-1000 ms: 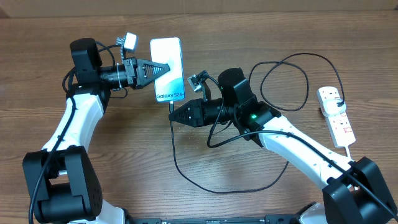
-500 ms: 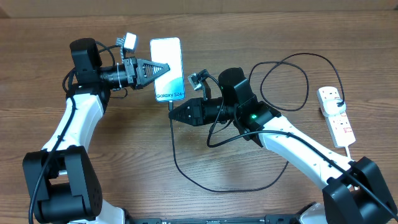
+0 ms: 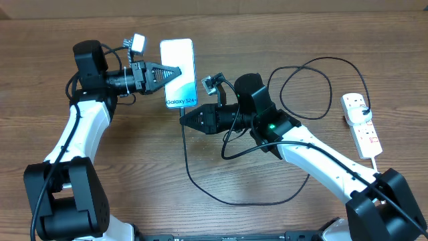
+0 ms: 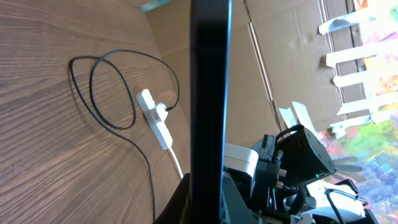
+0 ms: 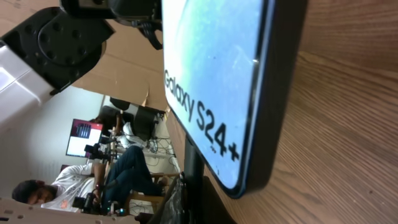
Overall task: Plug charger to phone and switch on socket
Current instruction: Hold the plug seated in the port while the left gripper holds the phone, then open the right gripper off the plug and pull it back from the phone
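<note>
At the table (image 3: 134,181) I count one phone (image 3: 180,57), one charger (image 3: 190,179), one socket (image 3: 362,128); my left tool (image 3: 177,71) grasps the phone, my right tool (image 3: 184,120) pinches the charger at its end.

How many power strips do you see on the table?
1. The white power strip lies near the right edge of the table, with one plug in it. No other shows, and little of the table is hidden.
</note>
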`<state>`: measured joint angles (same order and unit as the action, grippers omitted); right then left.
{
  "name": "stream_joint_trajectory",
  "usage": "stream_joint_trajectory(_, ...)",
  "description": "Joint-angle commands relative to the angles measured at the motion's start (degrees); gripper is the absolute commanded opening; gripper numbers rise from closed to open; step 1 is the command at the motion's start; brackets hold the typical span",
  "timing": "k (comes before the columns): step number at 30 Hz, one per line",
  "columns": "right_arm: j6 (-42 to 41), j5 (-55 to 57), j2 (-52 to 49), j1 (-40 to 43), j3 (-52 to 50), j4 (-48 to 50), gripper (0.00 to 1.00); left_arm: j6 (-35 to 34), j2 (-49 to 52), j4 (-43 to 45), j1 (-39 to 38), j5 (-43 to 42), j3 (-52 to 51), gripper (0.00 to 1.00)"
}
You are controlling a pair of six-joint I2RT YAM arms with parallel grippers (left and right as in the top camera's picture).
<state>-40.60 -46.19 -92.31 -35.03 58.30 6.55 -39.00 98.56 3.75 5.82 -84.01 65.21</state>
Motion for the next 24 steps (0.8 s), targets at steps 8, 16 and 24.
stream_joint_trajectory(8,2.1,2.8,0.5,0.3,1.5,-3.7,0.14,5.0,-0.4,-0.6,-1.0,-1.7,-0.2,0.04)
stream_joint_trajectory(16,8.2,1.2,1.8,-0.6,1.5,-12.2,0.61,8.1,-0.4,-8.5,-1.0,12.2,-0.2,0.04)
stream_joint_trajectory(24,11.7,23.1,7.0,-4.4,1.5,-21.3,0.66,8.3,-0.4,-13.2,-1.0,17.3,-0.2,0.04)
